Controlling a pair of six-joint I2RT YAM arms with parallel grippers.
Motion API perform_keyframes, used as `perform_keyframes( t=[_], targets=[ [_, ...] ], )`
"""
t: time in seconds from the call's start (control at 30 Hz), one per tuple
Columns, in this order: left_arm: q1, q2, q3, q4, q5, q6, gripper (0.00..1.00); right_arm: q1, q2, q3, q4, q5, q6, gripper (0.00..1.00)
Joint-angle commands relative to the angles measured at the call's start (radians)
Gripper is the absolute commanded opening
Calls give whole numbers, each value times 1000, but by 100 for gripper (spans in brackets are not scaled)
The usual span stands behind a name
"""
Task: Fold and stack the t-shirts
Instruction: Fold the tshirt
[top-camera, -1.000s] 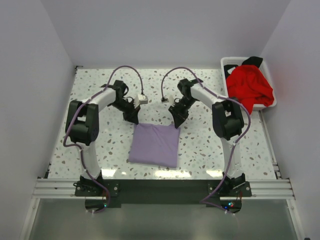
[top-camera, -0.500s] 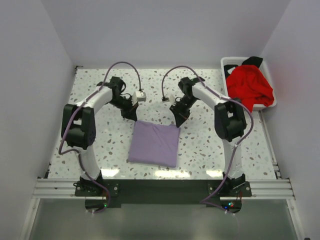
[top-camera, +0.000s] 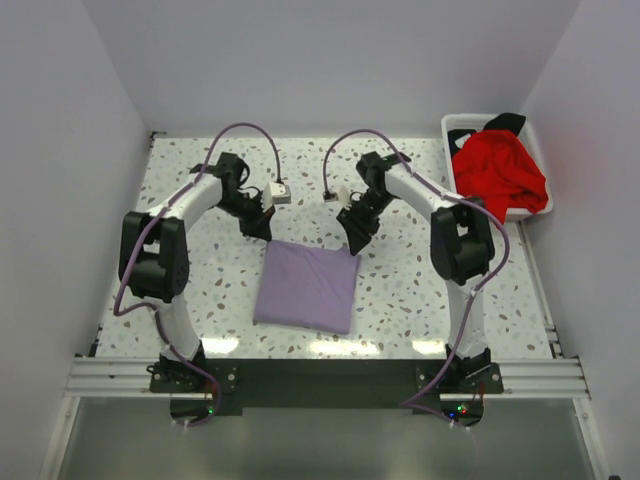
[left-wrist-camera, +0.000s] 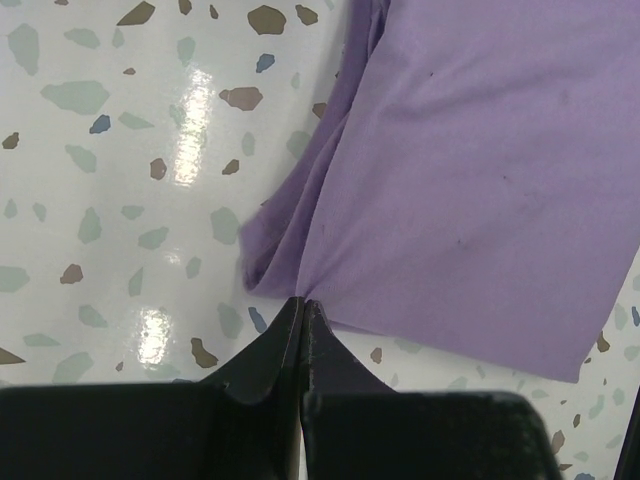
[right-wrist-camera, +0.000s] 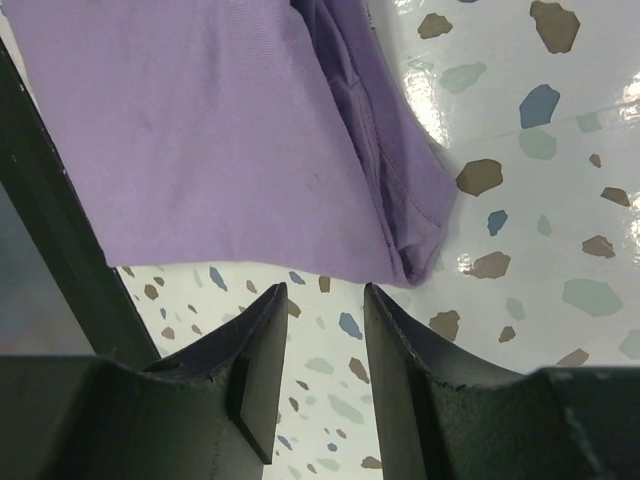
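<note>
One lavender tee (left-wrist-camera: 480, 170), pinch shown wrist-view only

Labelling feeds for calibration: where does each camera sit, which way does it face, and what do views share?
Top external: high behind the arm bases, looking down on the speckled table, both arms, folded lavender t-shirt, basket holding a red t-shirt.
Left wrist: on the left arm, looking down past the shut left gripper pinching the shirt's corner.
Right wrist: on the right arm, looking down through the open right gripper at another corner.
Shared: all show that t-shirt and table.
</note>
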Motion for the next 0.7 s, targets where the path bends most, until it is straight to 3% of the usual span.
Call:
perform_keyframes(
  t=[0.0,0.67],
  targets=[
    [9,-13,-11,11,2,25,0,17,10,15,39,3,16,41],
    [9,24,11,21,9,22,0,32,66,-3,87,57,21,42]
  ],
)
